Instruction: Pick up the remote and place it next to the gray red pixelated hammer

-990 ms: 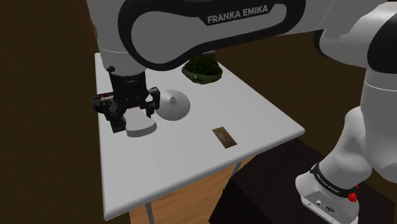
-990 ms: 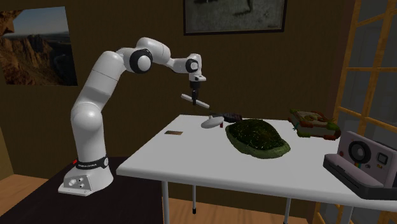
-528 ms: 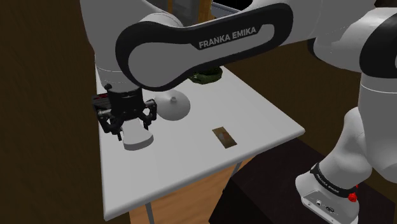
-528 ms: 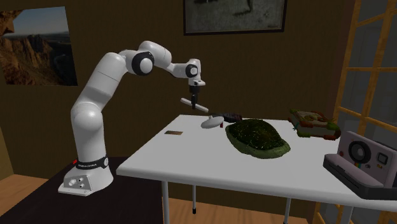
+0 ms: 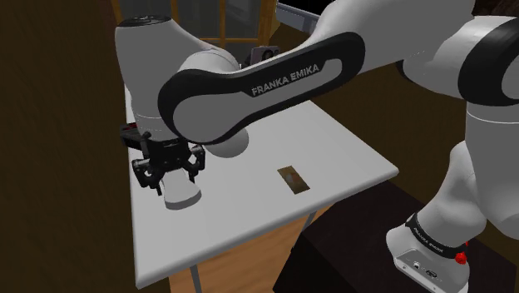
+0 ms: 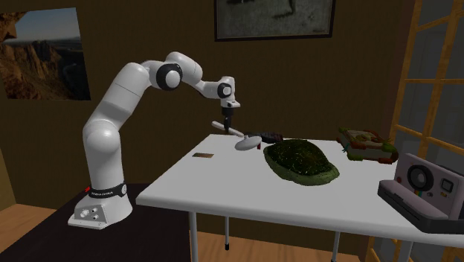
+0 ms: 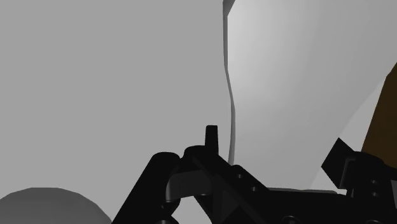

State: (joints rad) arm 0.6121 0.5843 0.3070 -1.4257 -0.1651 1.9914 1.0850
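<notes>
- Two black jaws stand well apart on either side of a flat, oblong white remote, which hangs from them with its rounded end lowest.
- From the second exterior view the remote sits slanted in that grip, lifted clear of the surface and touching nothing else.
- Straight under the jaws lies the white counter, bare at that spot.
- Just beside the jaws and lower down, a white dome-shaped object rests on the counter.
- Right behind the dome, on the side away from the jaws, lies the dark grey hammer with red marks. It is close to the dome and apart from the remote.
- Back toward the stand from the jaws, a small flat brown card lies alone on the counter.
- Farther from the jaws than the hammer sits a dark green mottled mound.
- Beyond the mound rests a low bundle in red, green and tan.
- Farthest from the jaws, at the counter's end, stands a grey and white instant camera.
</notes>
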